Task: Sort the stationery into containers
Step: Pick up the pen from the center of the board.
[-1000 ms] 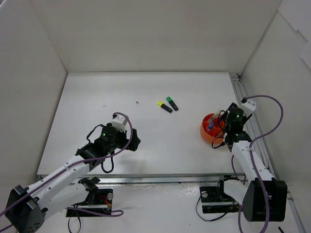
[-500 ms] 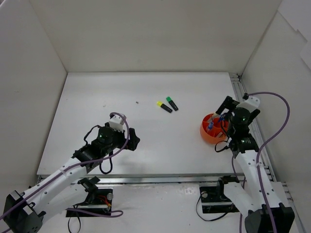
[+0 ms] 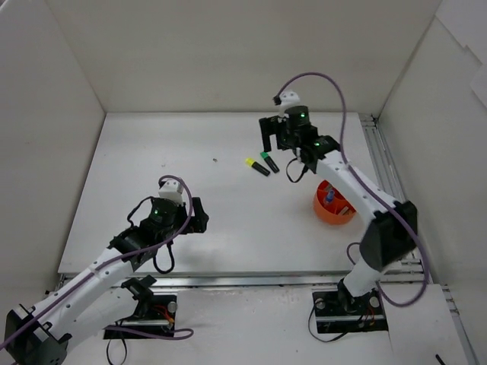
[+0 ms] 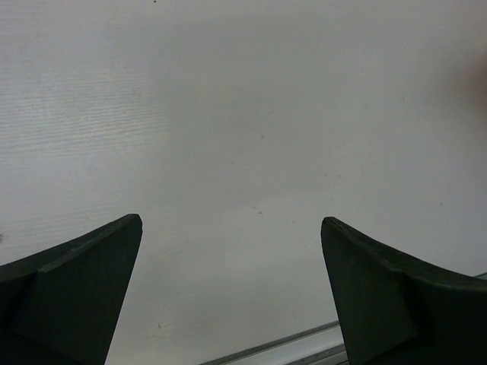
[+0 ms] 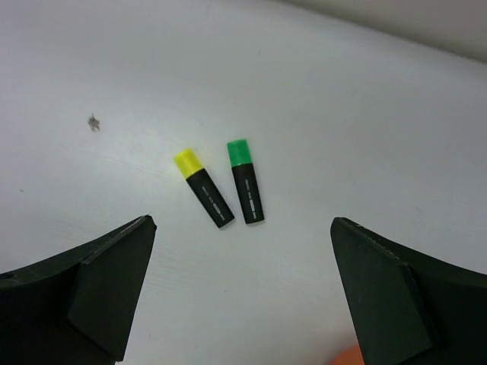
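My right hand (image 3: 272,144) hangs over the black highlighter with the yellow cap (image 5: 203,188) and its twin with the green cap (image 5: 246,182), jaws spread wide and empty so they can straddle one barrel. The two lie flat on the white desk (image 3: 152,167), just beside each other without touching, so I judge I must pick one cleanly. The round orange-red plastic pot (image 3: 335,215) stands well apart, towards my right, with blue-capped things already in it. My left hand (image 3: 196,217), also open and empty, sits low over bare desk, out of the way.
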Controlling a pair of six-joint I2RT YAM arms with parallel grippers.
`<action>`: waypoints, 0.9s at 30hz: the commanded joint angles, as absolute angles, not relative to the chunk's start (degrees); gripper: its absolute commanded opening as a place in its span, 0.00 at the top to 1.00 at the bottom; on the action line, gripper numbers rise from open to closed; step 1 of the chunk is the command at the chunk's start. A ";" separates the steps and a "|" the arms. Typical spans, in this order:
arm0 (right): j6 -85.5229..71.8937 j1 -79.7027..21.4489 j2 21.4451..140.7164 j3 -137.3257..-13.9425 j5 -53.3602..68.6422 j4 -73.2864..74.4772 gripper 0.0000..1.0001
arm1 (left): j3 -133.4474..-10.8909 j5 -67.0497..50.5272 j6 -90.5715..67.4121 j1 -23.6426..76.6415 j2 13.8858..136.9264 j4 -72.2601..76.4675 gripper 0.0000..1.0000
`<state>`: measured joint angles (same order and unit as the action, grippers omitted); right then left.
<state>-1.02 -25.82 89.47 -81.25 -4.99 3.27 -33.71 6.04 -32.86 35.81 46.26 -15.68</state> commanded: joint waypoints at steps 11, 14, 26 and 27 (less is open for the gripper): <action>-3.77 -24.96 135.58 -122.06 -6.07 22.76 0.02 | -37.35 9.49 -34.28 34.28 42.45 -20.04 0.00; -6.49 -24.17 139.20 -125.24 -4.13 23.55 0.02 | -37.18 9.67 -34.72 33.66 41.92 -20.48 0.00; -9.06 -22.41 138.43 -119.36 -0.53 23.47 0.52 | -37.88 8.62 -33.66 32.61 45.61 -18.54 0.00; -8.70 -22.59 137.91 -119.01 -0.44 23.38 0.68 | -38.14 8.61 -33.66 32.61 46.14 -18.54 0.00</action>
<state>-8.71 -22.20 141.82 -120.75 -1.13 21.61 -34.41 8.64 -34.06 33.08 44.69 -20.97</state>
